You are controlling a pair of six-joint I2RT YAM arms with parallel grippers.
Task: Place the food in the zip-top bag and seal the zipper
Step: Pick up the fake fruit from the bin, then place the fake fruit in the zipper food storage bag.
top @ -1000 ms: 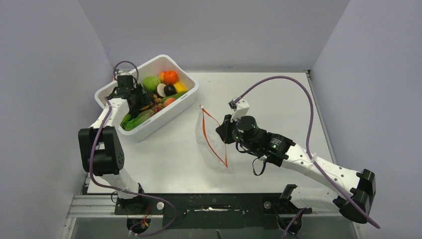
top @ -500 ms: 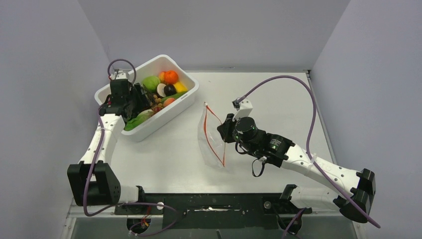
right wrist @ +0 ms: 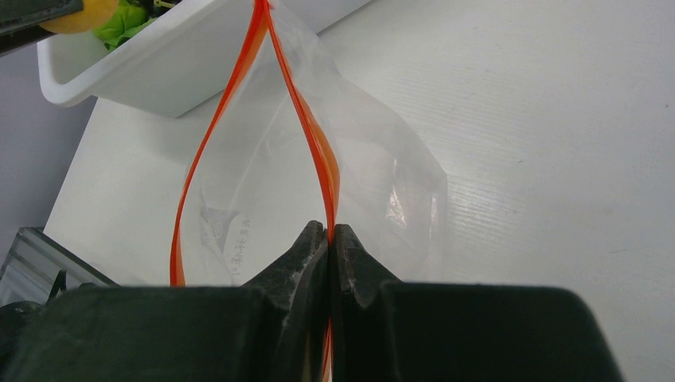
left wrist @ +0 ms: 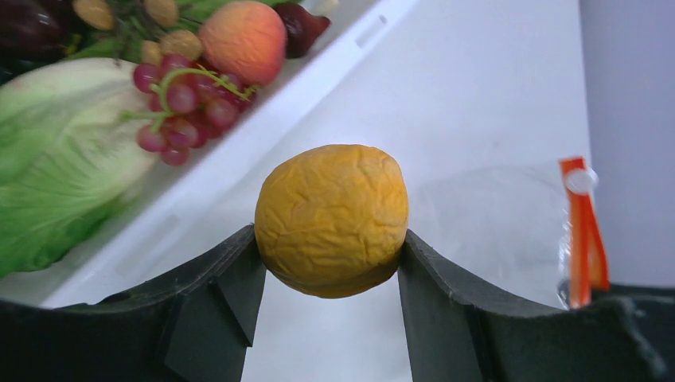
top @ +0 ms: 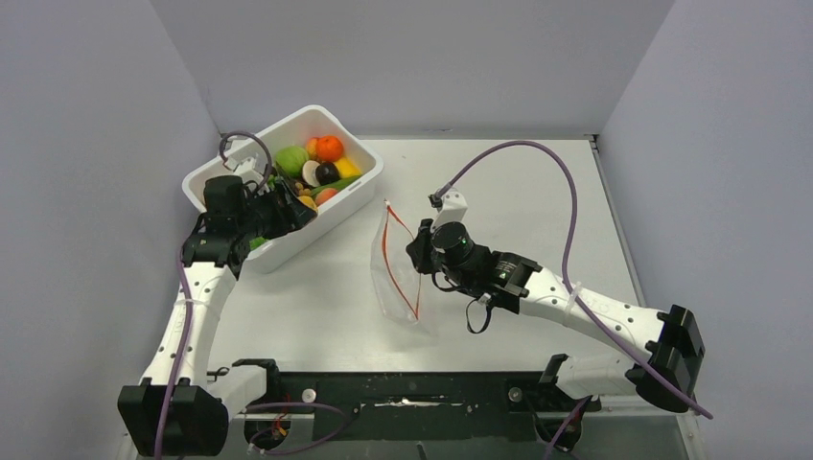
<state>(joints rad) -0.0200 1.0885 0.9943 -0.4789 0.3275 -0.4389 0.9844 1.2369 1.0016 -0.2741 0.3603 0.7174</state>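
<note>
My left gripper (left wrist: 330,255) is shut on a round, wrinkled yellow-orange fruit (left wrist: 332,219) and holds it above the near right rim of the white bin (left wrist: 263,135). In the top view this gripper (top: 297,207) is at the bin's (top: 345,192) near side. The clear zip-top bag (top: 393,283) hangs from my right gripper with its mouth open. My right gripper (right wrist: 330,235) is shut on one side of the red-orange zipper (right wrist: 318,151) and holds the bag (right wrist: 390,167) up. In the top view the right gripper (top: 415,251) is right of the zipper (top: 387,251).
The bin holds lettuce (left wrist: 56,159), red grapes (left wrist: 183,103), a peach (left wrist: 243,40) and several other foods (top: 321,158). Grey walls stand close on the left, back and right. The bag's zipper end (left wrist: 583,231) shows at the right of the left wrist view.
My left gripper has come up out of the bin with the yellow-orange fruit and moved right toward the bag. My right gripper has shifted the bag slightly left.
</note>
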